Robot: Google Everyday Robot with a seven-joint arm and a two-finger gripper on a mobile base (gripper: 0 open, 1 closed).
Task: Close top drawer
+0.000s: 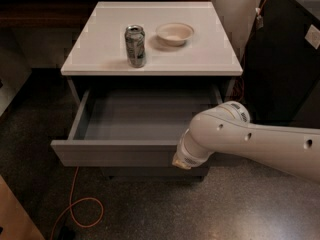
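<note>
One cable (75, 206): orange, looping over the speckled floor (240, 209) below the desk's front-left corner and running up under the drawer's front.
Desk (210, 51): white top, seen from above and in front; its front edge runs across the middle of the view.
Top drawer (115, 153): pulled well out from under the desk's front edge and as wide as the desk. Its grey inner walls and bottom are in view. Its flat front panel is nearest the camera, well apart from the desk's body.
Can (135, 45): upright on the white top, left of centre, nearer the front edge than the back edge.
Bowl (174, 33): pale, shallow, upright, just right of the can and a little farther back; the two are apart.
Gripper (181, 161): low at the outer face of the drawer's front panel, right of its middle. Only the tan end of the wrist shows, so I cannot tell whether it is released or clenched, but it touches the panel.
Arm (250, 139): white and thick, coming in from the right edge of the view, below the desk's front-right corner and across the drawer's right end.
Black unit (285, 64): dark, standing beside the desk's right edge.
</note>
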